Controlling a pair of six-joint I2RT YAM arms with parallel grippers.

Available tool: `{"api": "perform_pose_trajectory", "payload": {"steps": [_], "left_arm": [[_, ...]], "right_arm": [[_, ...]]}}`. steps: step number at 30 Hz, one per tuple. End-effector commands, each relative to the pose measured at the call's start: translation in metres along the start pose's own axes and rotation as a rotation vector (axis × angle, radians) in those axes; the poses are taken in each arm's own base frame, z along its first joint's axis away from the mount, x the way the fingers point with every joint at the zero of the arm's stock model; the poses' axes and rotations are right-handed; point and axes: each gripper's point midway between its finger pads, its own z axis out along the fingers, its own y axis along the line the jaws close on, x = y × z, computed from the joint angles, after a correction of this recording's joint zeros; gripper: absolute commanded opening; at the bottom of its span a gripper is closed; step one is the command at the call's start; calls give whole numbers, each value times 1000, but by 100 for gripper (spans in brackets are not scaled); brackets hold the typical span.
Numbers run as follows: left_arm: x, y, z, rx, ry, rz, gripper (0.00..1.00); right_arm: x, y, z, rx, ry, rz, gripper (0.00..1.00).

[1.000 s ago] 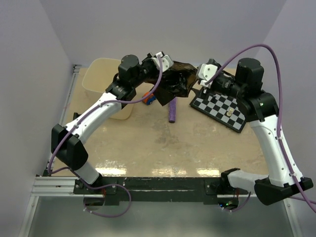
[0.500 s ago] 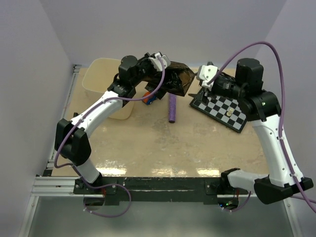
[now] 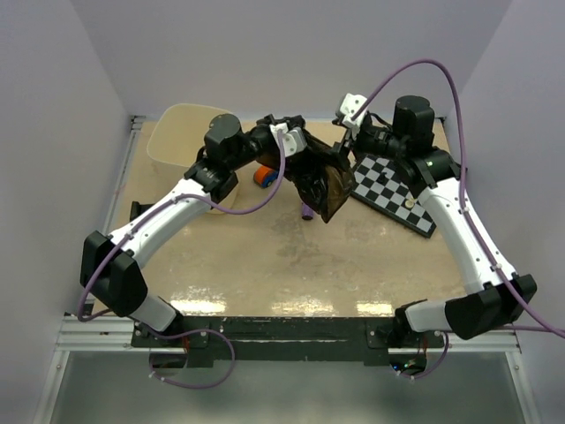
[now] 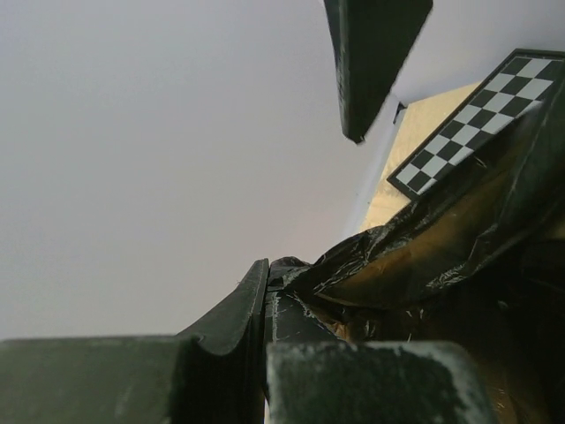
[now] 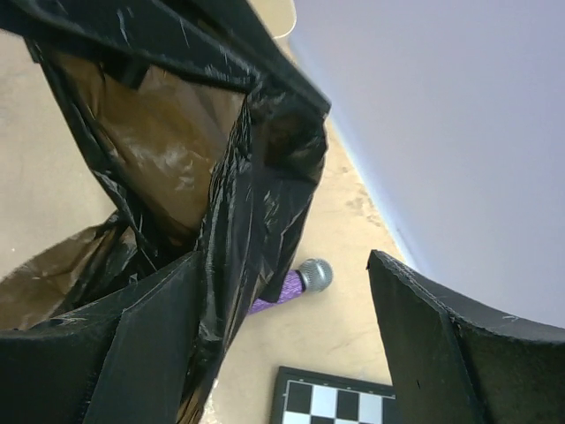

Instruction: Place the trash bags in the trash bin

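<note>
The cream trash bin (image 3: 177, 141) is set at the far left corner of the table (image 3: 353, 265). Right of it, the dark trash bag (image 3: 322, 181) is clamped aloft by the left gripper (image 3: 294, 141). The right gripper (image 5: 282, 261) is spread wide beside it, empty. Carrying seems the step in hand; closing the right gripper on the bag is called for next.

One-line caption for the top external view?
Left fingers hold the trash bag up, right of the trash bin; right fingers open.

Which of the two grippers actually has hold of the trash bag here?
The left gripper, pinched shut on the trash bag. The right gripper stands wide open next to it, clamping nothing.
</note>
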Motion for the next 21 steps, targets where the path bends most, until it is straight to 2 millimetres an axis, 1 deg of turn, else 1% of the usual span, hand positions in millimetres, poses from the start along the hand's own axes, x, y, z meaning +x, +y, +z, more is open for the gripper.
{"api": "perform_pose_trajectory", "payload": {"steps": [1,2,5,7,9,10,12,14,15,16,17,18,19,20,21], "left_arm": [[-28,17,-8,-38,-73,43,0],[-29,17,-8,-37,-74,42,0],[-32,19,-9,-41,-83,46,0],[-37,21,-11,-47,-96,48,0],[-42,23,-12,-54,-111,51,0],[-43,23,-12,-54,-117,53,0],[-47,24,-13,-58,-134,59,0],[-49,25,-15,-64,-144,65,0],[-49,24,-15,-65,-145,65,0],[-46,23,-14,-68,-140,65,0],[-45,24,-15,-79,-134,58,4],[-43,27,-15,-97,-130,42,23],[-42,31,-15,-120,-120,13,39],[-43,38,-16,-153,-117,-26,51],[-46,47,-17,-193,-116,-69,60]], "right_arm": [[-27,10,-7,-45,-97,-13,79],[-29,12,-8,-51,-106,-6,79],[-19,14,-4,-52,-91,35,78],[-11,14,-1,-43,-80,57,75],[-5,13,3,-36,-74,78,69],[1,13,6,-36,-66,94,65],[5,13,10,-40,-62,111,49],[8,13,14,-47,-62,128,36],[6,12,16,-50,-69,130,30],[4,11,16,-50,-77,135,21],[2,10,18,-50,-86,145,8],[-2,8,18,-41,-99,169,0],[-4,7,19,-33,-108,185,0],[-6,2,19,-10,-116,205,0],[-6,-4,20,25,-119,225,0]]}}
